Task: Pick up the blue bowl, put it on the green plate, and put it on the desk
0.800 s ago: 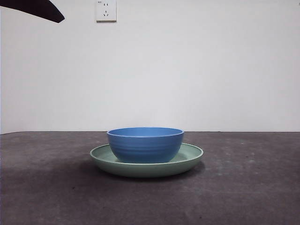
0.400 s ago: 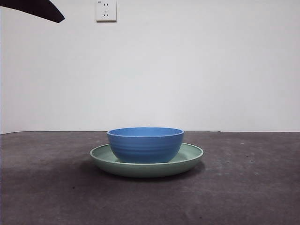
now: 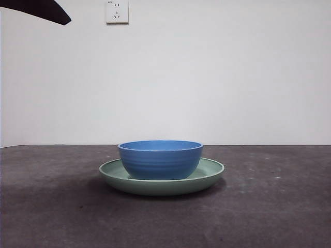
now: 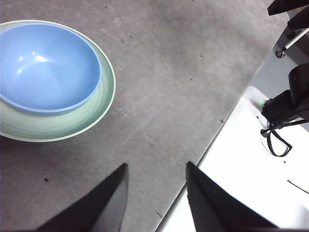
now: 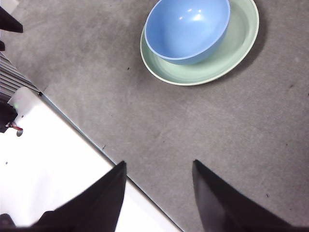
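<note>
Nothing is shifting since the earlier frames: we are seeing the blue bowl sitting on the green plate, both grippers' fingers partly open and waiting well apart from it.

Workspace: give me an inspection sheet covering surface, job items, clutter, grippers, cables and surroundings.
Surface: the desk, dark grey and scuffed, with small specks.
Job's things: the blue bowl sits upright inside the green plate; bowl glossy inside and holding nothing.
Clutter: nothing seen.
Grippers: left gripper and right gripper both with jaws open, holding nothing, apart from the bowl.
Cables: a black looped cable on the white base beside the desk.
Surroundings: white wall with a wall socket; a black arm tip at a top corner.
</note>
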Controlling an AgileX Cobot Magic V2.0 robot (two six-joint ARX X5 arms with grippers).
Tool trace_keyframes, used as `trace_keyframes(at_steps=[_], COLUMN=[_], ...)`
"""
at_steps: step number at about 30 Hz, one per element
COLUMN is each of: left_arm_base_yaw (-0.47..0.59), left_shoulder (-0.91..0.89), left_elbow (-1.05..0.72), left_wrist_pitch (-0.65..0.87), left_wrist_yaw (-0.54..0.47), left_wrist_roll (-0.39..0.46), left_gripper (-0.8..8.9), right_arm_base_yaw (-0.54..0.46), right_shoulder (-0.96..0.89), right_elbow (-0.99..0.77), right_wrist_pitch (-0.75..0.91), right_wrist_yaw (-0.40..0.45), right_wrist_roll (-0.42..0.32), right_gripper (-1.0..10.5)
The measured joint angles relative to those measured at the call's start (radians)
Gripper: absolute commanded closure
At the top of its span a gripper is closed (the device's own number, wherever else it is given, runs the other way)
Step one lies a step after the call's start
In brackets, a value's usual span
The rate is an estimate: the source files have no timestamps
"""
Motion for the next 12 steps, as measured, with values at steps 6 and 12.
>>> trace_keyframes(at_steps=[6, 12], left_arm_base_yaw=[0.000, 0.000], left_shoulder=[0.000, 0.000], left_elbow=[0.000, 0.000], left_wrist_pitch=[0.000, 0.000], left_wrist_yaw=[0.000, 0.000], left_wrist_roll=[0.000, 0.000], left_gripper=[8.02, 8.04], right_arm_base_yaw=[0.000, 0.000], right_shoulder=[0.000, 0.000], right_elbow=[0.000, 0.000], right_wrist_pitch=[0.000, 0.001], right_wrist_yaw=[0.000, 0.000], right_wrist_roll=[0.000, -0.023], right_gripper=[9.2, 9.4])
